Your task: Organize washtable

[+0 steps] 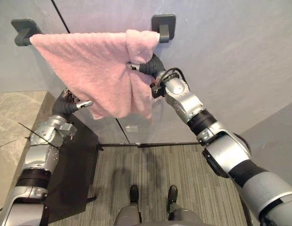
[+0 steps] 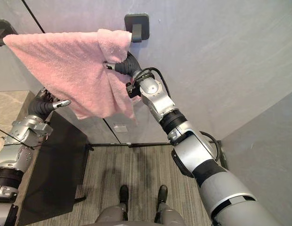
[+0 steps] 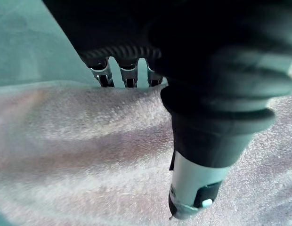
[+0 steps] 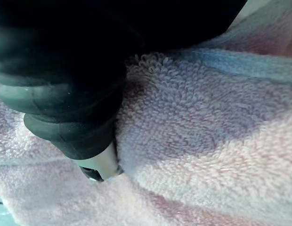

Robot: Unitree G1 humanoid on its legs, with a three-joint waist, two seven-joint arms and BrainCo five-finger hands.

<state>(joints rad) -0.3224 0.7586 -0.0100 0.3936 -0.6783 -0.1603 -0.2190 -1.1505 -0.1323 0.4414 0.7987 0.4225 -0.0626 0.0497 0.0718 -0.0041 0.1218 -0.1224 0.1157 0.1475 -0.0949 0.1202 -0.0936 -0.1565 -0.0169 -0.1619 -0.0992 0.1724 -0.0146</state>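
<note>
The pink towel hangs on the grey wall in front of me, draped over a rail between two dark, blocky brackets, one at its left end and one at its right. It is thick looped terry, soft and nubbly up close. It sits unevenly: the top edge is stretched along the rail, the bottom falls to a slanted point, and a bunched vertical fold runs down the right side.

My right robot hand is pressed into that fold just below the right bracket. Its dark ribbed cover lies against the cloth and only the thumb tip pokes out in front. The rest is buried in the terry, so I cannot tell whether it grips.

My left robot hand is at the towel's lower left edge, with its thumb lying across the front of the cloth and the rest behind it. I cannot tell its hold either.

A beige, stone-patterned table lies at my left, above a ribbed grey carpet.
</note>
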